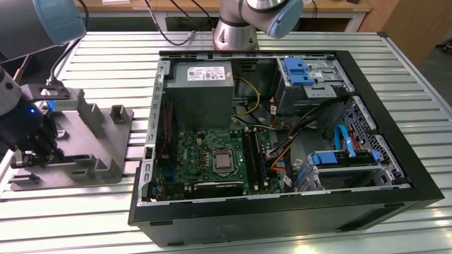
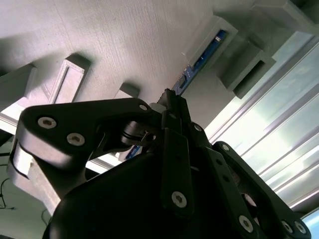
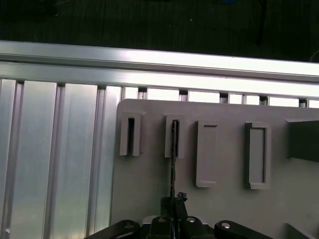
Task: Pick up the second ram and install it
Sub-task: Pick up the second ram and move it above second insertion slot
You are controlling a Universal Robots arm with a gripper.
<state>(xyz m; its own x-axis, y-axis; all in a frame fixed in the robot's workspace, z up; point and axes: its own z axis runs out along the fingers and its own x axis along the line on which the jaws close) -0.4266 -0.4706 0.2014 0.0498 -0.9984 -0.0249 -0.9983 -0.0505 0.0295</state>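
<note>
Over at the exterior view's left, the arm is down low and the tool (image 1: 32, 153) sits right on the grey holder (image 1: 106, 143), which lies on the slatted metal worktop (image 1: 106, 47) beside the open computer case (image 1: 282, 211). In the first wrist view, the second ram (image 3: 173, 164) stands on its edge and shows as a thin dark line. It runs from a slotted post (image 3: 174, 140) on the holder (image 3: 149, 189) straight into the tool (image 3: 174, 201). The fingers are pinched narrow on the strip's near end, one on each flat face. In the second wrist view, the blue-green board (image 2: 202, 59) runs out from the tool's tips (image 2: 169, 97), and its far end is seated in the grey slot of the holder (image 2: 114, 40). So the ram is gripped at one end, upright on its edge, with the other end in its post and the slats of the worktop (image 3: 50, 149) alongside. The green motherboard (image 1: 211, 153) lies flat inside the case, well apart from the tool.
</note>
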